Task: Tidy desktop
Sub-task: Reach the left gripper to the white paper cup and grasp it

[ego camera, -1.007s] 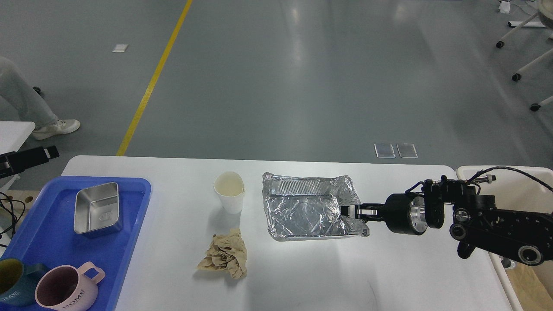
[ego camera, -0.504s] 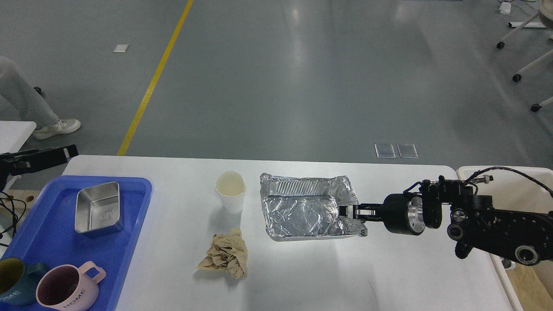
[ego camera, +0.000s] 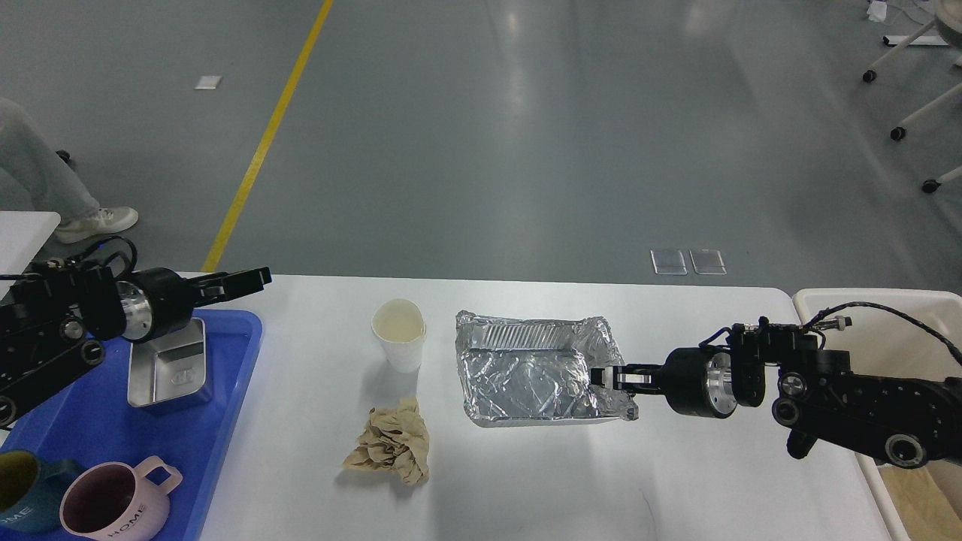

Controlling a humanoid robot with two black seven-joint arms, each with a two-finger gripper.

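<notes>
The white desktop (ego camera: 526,481) holds a white paper cup (ego camera: 400,342) and a wad of crumpled brown paper (ego camera: 391,443). My right gripper (ego camera: 605,376) comes in from the right and is shut on the right rim of a crumpled aluminium foil tray, holding it up above the desktop. My left gripper (ego camera: 252,278) reaches in from the left, above the far corner of the blue tray (ego camera: 218,421). It holds nothing. Its fingers are seen edge-on, so I cannot tell whether they are open or shut.
The blue tray on the left carries a steel box (ego camera: 169,364), a pink mug (ego camera: 113,503) and a dark teal mug (ego camera: 22,488). A beige bin (ego camera: 887,315) stands off the table's right end. A person's leg shows on the floor at far left.
My left arm has swung in from the left edge to over the blue tray's far corner. My right gripper and the foil tray have shifted slightly.
</notes>
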